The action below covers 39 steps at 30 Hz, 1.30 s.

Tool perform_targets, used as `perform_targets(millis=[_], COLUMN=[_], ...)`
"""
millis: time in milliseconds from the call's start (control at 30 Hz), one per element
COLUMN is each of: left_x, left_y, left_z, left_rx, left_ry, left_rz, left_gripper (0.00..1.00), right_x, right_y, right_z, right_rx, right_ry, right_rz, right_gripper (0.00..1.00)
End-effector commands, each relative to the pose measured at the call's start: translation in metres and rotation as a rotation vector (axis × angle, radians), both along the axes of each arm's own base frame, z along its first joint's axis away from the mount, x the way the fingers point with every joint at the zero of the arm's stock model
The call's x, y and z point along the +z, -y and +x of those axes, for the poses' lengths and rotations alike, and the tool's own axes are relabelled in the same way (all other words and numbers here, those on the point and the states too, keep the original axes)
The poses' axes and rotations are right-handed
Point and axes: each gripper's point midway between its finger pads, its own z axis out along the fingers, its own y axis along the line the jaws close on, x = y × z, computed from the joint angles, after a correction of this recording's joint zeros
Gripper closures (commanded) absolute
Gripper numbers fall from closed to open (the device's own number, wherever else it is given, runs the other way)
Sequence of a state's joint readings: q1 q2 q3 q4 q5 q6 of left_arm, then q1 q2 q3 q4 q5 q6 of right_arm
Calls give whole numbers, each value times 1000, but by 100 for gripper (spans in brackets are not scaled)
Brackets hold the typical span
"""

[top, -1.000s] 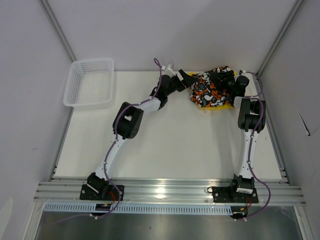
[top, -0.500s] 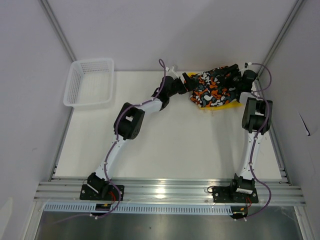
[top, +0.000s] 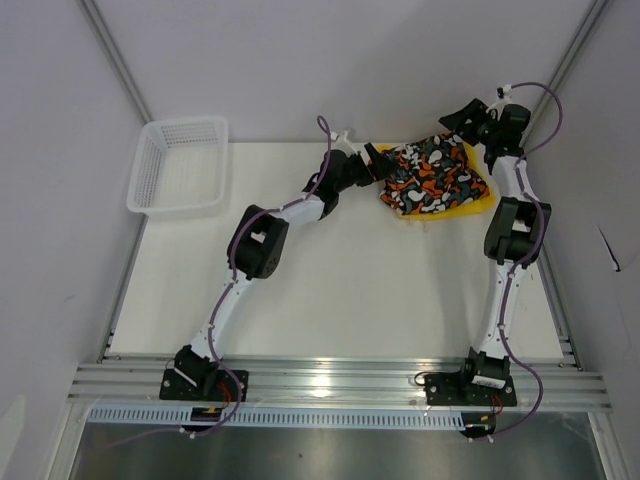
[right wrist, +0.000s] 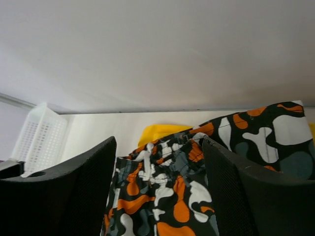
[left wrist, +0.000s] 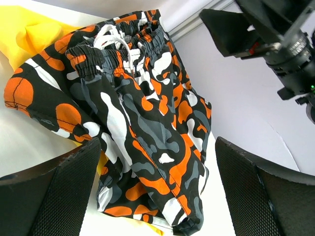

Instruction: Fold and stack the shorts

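The patterned shorts (top: 432, 178) lie folded in a heap at the table's back right, on top of the yellow shorts (top: 452, 212), of which only edges show. My left gripper (top: 375, 163) is open at the heap's left edge; in its wrist view the patterned shorts (left wrist: 142, 123) lie just ahead of its wide fingers (left wrist: 54, 196), yellow shorts (left wrist: 29, 29) behind. My right gripper (top: 468, 117) hangs open above the heap's back right corner, holding nothing. Its wrist view looks out over the patterned shorts (right wrist: 167, 196) and a yellow corner (right wrist: 160, 132).
A white mesh basket (top: 180, 165) stands at the back left corner, also in the right wrist view as the basket (right wrist: 39, 137). Grey walls close in behind and on both sides. The right arm (left wrist: 275, 34) looms over the heap in the left wrist view.
My right gripper opened, let go of the patterned shorts and rose up and back from the heap. The left gripper stayed almost still at the heap's left edge.
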State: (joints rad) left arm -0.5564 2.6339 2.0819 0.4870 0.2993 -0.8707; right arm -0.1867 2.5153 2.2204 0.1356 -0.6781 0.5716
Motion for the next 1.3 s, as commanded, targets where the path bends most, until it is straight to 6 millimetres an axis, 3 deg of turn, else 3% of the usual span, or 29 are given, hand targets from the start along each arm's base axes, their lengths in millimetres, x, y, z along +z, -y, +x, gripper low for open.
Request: perform_targets(millis=[0, 267, 433, 667, 800, 900, 1000, 1033, 1267], left_x=[84, 81, 82, 80, 79, 80, 79, 80, 81], left_y=[1, 1, 1, 1, 1, 1, 2, 2, 2], left_z=[1, 1, 1, 1, 1, 1, 1, 1, 1], left_rx=[6, 8, 6, 6, 4, 4, 3, 3, 3], left_ry=[147, 141, 141, 137, 137, 137, 139, 140, 141], left_rz=[-61, -61, -63, -62, -62, -64, -63, -64, -65], left_gripper=[1, 1, 1, 1, 1, 1, 1, 1, 1], right_x=[-36, -62, -72, -86, -88, -84, -78, -74, -44], right_y=[1, -5, -6, -10, -8, -9, -8, -8, -1], right_z=[4, 6, 5, 7, 10, 15, 20, 22, 31], right_rx=[9, 1, 7, -22, -48, -64, -82, -86, -127], right_ry=[-81, -106, -119, -149, -153, -136, -113, -104, -25], right_rz=[-105, -212, -242, -319, -339, -321, -306, -300, -226], right_gripper=[28, 24, 36, 41, 57, 80, 92, 100, 100])
